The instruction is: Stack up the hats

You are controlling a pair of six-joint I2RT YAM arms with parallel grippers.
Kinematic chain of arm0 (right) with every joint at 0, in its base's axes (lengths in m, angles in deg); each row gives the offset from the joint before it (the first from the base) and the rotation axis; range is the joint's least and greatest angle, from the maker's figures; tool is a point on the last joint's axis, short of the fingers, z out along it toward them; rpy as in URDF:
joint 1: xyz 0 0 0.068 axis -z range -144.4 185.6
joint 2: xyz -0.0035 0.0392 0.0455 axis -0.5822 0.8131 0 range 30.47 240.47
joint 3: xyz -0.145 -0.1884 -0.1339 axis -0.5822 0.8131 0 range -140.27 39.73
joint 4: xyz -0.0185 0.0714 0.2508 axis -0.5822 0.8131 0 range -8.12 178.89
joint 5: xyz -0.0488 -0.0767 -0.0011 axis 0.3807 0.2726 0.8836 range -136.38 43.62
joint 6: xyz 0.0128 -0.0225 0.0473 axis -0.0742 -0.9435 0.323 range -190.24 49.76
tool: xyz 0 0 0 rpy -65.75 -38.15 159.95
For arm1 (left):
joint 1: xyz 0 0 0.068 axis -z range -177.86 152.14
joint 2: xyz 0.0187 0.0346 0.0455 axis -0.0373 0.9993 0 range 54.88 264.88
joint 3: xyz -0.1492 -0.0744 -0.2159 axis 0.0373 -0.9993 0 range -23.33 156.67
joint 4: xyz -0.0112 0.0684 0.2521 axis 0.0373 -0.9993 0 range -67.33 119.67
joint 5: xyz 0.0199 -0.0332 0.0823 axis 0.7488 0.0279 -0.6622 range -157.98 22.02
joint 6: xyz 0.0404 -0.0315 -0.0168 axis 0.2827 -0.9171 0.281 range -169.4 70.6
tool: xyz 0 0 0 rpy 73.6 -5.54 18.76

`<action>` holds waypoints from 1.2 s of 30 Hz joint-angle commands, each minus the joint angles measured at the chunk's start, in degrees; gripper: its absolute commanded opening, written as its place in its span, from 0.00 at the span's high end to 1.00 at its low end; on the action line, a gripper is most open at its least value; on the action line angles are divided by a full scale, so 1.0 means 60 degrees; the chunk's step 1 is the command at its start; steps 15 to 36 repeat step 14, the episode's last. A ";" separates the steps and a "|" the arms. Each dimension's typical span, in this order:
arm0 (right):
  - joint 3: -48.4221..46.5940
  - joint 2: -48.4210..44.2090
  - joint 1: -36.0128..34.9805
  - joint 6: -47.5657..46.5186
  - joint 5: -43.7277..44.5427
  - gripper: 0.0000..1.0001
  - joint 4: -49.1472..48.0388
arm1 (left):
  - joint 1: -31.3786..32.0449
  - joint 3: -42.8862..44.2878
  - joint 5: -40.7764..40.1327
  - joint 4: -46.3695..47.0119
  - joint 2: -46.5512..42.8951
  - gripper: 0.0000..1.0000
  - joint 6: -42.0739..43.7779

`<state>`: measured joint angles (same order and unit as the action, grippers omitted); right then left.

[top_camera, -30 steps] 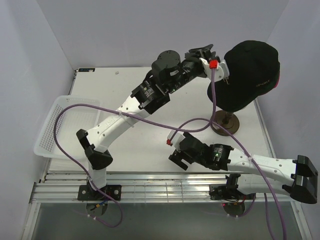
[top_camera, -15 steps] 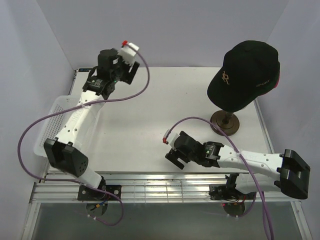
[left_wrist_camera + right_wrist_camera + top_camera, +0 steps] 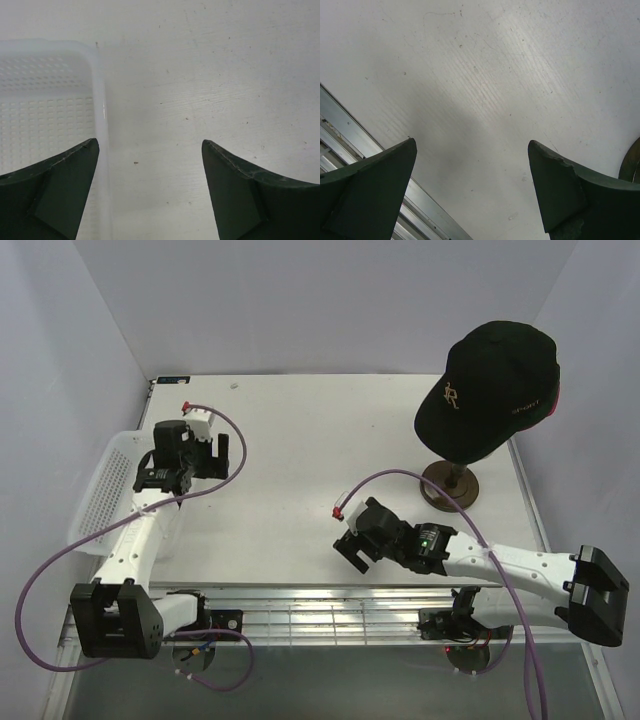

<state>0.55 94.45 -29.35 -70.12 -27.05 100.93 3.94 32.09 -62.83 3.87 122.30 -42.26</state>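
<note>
Matte white, scuffed table (image 3: pixel 330 430). Perforated white plastic basket (image 3: pixel 100 485) at 9 o'clock. Domed black fabric cap (image 3: pixel 500 370) w/ gold emblem at 2 o'clock, atop stand w/ round dark base (image 3: pixel 450 488); pink fabric edge (image 3: pixel 554 402) peeks beneath. Left claw (image 3: pixel 150 142) & right claw (image 3: pixel 471 144): fingers apart, empty.

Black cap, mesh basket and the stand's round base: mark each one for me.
black cap (image 3: pixel 500 365), top external view, on the crown behind the gold emblem.
mesh basket (image 3: pixel 45 112), left wrist view, on its perforated floor.
round base (image 3: pixel 436 491), top external view, on the disc's left part.
</note>
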 commanded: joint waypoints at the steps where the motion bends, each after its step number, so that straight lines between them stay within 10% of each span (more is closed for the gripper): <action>1: 0.0143 -0.0322 0.0029 0.0243 0.0030 0.03 -0.0406 | 0.0007 -0.0533 -0.0227 0.0813 -0.0571 0.06 -0.0836; 36: 0.0304 -0.0528 0.0043 0.0332 0.0015 0.03 -0.0523 | 0.0007 -0.1004 0.0359 0.0785 -0.0704 0.12 -0.1115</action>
